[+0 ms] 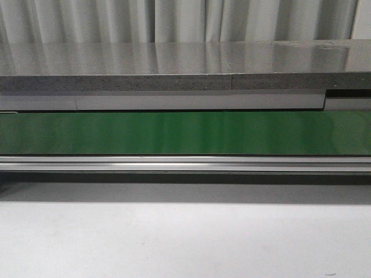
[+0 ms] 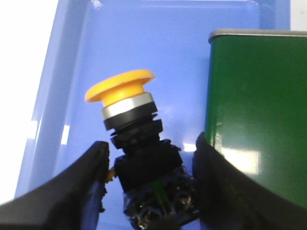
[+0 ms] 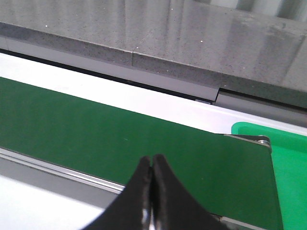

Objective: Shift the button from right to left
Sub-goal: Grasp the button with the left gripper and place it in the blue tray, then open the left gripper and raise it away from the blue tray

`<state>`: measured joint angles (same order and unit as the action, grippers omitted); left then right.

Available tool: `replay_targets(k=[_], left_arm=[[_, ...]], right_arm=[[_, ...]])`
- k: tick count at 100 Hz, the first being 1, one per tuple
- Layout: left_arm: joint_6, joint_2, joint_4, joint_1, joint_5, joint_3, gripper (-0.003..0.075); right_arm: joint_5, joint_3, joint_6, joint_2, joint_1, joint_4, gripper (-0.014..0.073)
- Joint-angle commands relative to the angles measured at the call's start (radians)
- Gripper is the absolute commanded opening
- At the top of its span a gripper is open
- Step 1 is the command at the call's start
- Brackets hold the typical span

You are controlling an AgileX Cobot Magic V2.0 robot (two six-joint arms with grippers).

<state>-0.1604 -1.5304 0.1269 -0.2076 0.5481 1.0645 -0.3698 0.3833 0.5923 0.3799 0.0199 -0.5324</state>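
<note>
In the left wrist view the button [image 2: 125,91], a yellow-orange mushroom cap on a black boxy body, leans tilted over the floor of a blue tray [image 2: 144,38]. My left gripper [image 2: 151,154] straddles the button's body. It is open, with a narrow gap showing on each side between the fingers [image 2: 93,167] and the body. My right gripper [image 3: 152,162] is shut with nothing in it, above the near edge of the green conveyor belt [image 3: 96,129]. Neither the grippers nor the button appear in the front view.
The belt's end [image 2: 254,96] stands close beside the left gripper and the tray. A green bin [image 3: 288,163] sits past the belt's other end. The belt [image 1: 185,133] crosses the front view, with a grey counter [image 1: 185,63] behind and a white table [image 1: 185,237] in front.
</note>
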Motion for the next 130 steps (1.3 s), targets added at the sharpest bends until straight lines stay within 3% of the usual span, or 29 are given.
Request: replay_targets(k=[1,97,130], left_arm=[[-0.030,0.006,0.010,-0.012,-0.090,0.025,0.0183],[-0.045,-0.184,0.076,-0.015,-0.216,0.028,0.0192],[-0.045,-0.184,0.068,-0.015,-0.195,0.028,0.0425]], right_arm=[[0.067,0.025,0.010,0.007,0.002,-0.018,-0.0068],[0.067,0.025,0.010,0.007,0.002,-0.018,-0.0068],[0.067,0.025,0.010,0.007,0.002,-0.018,-0.0068]])
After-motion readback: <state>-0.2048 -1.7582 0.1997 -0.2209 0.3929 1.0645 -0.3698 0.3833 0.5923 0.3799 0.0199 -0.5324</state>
